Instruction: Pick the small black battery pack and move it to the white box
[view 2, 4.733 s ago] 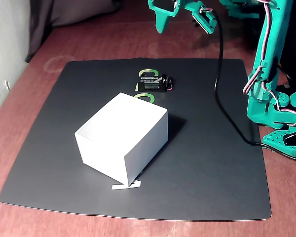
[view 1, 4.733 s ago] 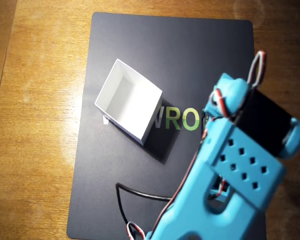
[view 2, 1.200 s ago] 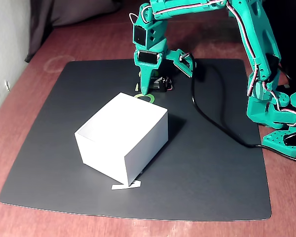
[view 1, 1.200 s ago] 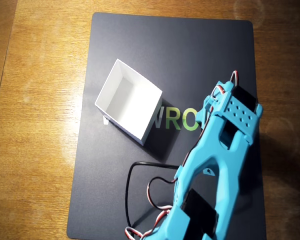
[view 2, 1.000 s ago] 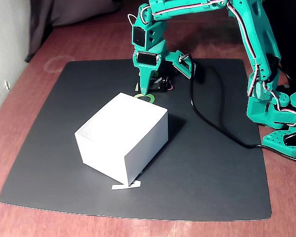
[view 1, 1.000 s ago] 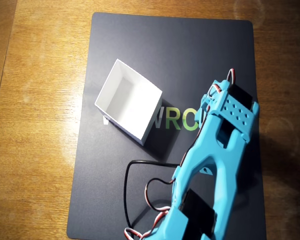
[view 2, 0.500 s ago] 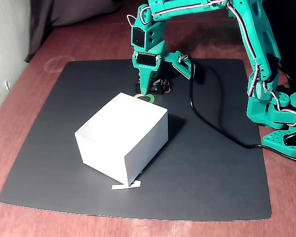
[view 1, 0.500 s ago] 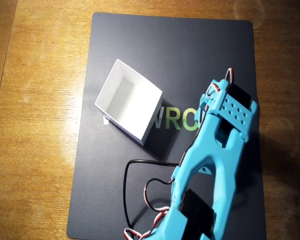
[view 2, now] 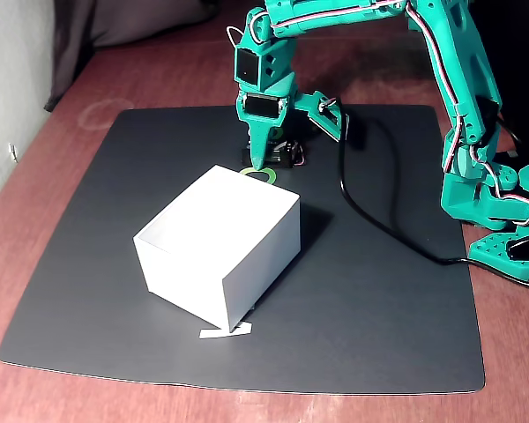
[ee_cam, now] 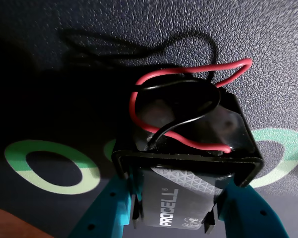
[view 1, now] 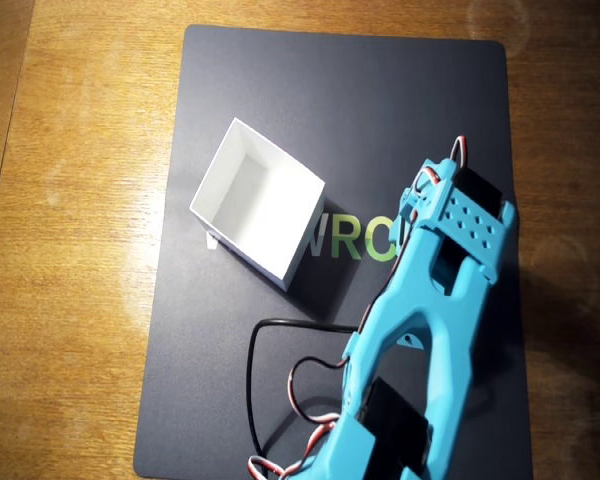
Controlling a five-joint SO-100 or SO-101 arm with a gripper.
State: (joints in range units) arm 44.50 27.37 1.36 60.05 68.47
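The gripper [ee_cam: 176, 210] sits low over the small black battery pack [ee_cam: 188, 163], its two teal fingers [ee_cam: 107, 210] pressed against the pack's left and right sides in the wrist view — closed on it, with the white "PROCELL" lettering showing between them. The pack rests on the black mat [view 2: 379, 300], and its thin red and black wires [ee_cam: 188, 106] loop out from the end away from the gripper. In the fixed view the pack [view 2: 286, 154] lies just beyond the far corner of the white box [view 2: 220, 251], close to it but not touching, with the gripper [view 2: 263, 159] down on it. The box stands open near the mat's middle; in the overhead view the box [view 1: 257, 212] is empty, and the arm [view 1: 430, 330] hides the pack. The mat lies on a wooden bench [view 1: 70, 300] — a black cable [view 2: 370, 207] trails across it on the arm's side of the box.
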